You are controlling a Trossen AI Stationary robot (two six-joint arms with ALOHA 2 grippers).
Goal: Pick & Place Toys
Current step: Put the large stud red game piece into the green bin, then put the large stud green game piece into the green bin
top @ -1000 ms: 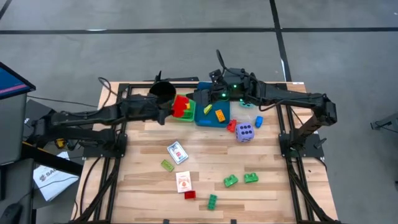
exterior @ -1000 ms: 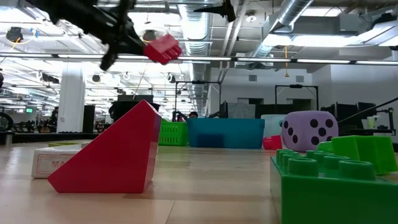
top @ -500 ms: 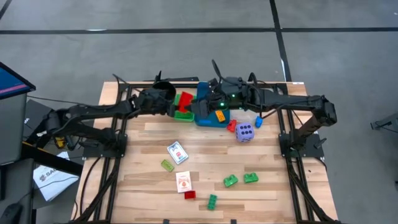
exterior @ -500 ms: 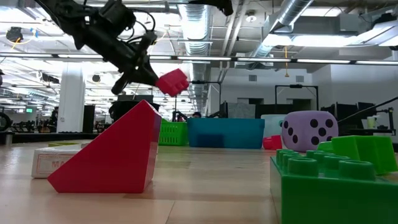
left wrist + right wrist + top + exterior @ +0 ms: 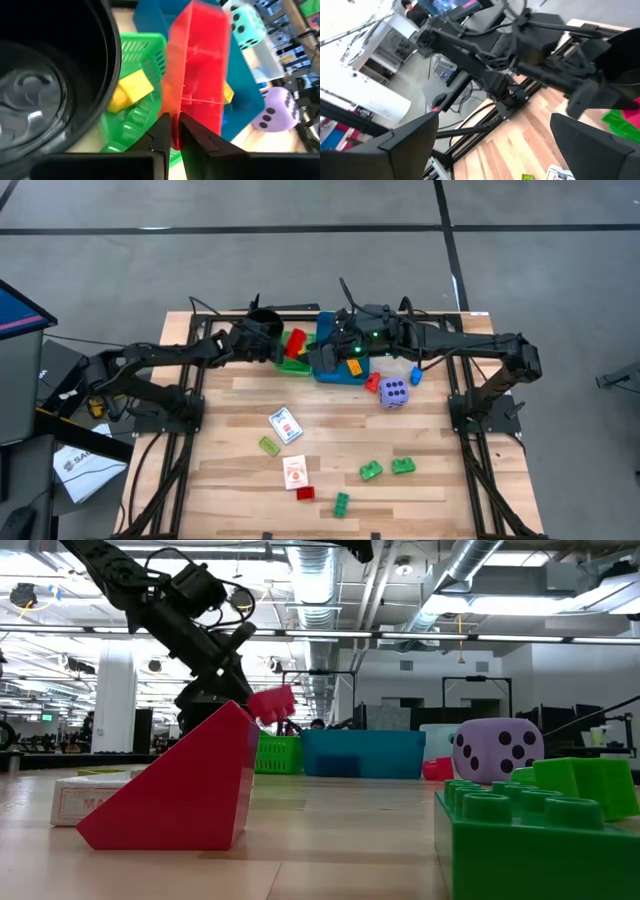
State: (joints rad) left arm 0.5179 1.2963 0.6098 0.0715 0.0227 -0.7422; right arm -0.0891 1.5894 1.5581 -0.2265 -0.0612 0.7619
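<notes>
Left gripper (image 5: 171,131) is carrying a red brick (image 5: 200,65) over the green tray (image 5: 145,50).

At upper centre of the high view, it is pinching the brick's edge, likely for dropping; right gripper (image 5: 492,145) is hovering wide open over the blue tray (image 5: 335,370).

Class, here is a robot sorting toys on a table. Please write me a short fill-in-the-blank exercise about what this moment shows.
1. The left claw is shut on a ____ brick.
2. That brick hangs above the ____ tray.
3. The right claw is ____, over the blue tray.
4. The die on the table beside the blue tray is ____.

Missing words: red; green; open; purple
</notes>
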